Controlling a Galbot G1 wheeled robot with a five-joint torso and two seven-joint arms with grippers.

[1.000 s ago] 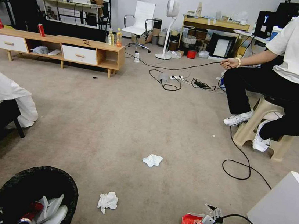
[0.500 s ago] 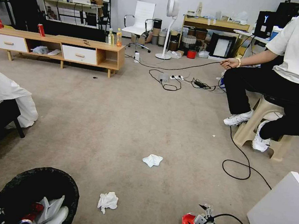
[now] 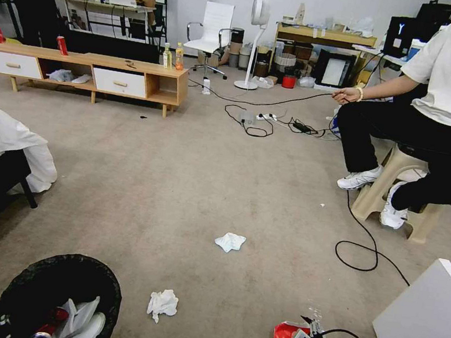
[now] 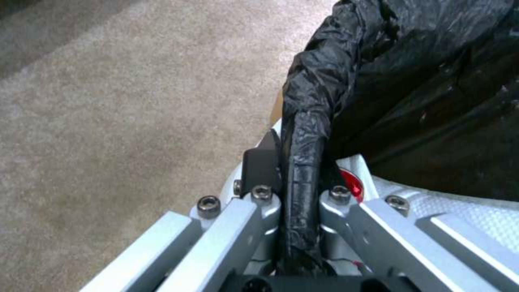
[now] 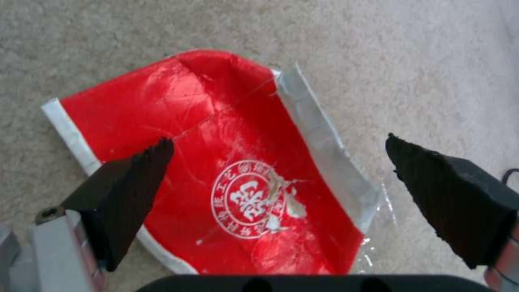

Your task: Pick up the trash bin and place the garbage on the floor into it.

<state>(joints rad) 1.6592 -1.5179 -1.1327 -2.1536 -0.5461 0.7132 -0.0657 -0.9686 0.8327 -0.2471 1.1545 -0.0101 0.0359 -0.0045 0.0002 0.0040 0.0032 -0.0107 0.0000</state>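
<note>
Two jaw sets: left gripper point(image 4: 294, 178) clamping litter-filled trash bin point(image 3: 30, 281) rim, right gripper point(image 5: 281, 178) agape over red packet point(image 5: 216, 162).

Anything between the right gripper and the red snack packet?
Nothing visible. The right gripper hangs open directly over the red snack packet, which lies flat on bare carpet; one finger overlaps the packet, the other sits past its edge.

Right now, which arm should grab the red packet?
Right. The right gripper hangs over the red snack packet, jaws open astride it. The left gripper is clamped on the trash bin rim.
</note>
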